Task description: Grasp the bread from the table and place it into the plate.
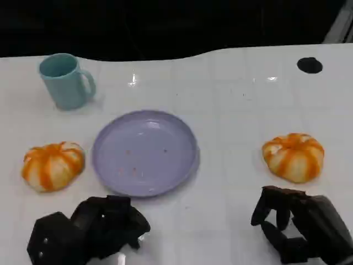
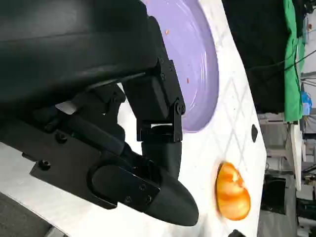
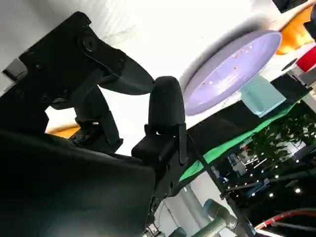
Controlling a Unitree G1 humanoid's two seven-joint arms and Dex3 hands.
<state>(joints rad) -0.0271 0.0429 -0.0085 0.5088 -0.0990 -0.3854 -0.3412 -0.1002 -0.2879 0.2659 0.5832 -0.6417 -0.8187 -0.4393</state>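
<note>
Approach step, nothing grasped. The plate (image 1: 144, 152) holds no bread. One bread roll (image 1: 294, 156) lies right of the plate, just beyond the right hand (image 1: 300, 229), fingers closed and empty. Another roll (image 1: 53, 165) lies left of the plate; the left hand (image 1: 91, 229) holds nothing, fingers curled. Next: reach forward and close on a roll.

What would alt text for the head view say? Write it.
An empty purple plate sits mid-table between two orange-striped bread rolls, a teal mug behind. Both black hands, left hand and right hand, hold nothing.
</note>
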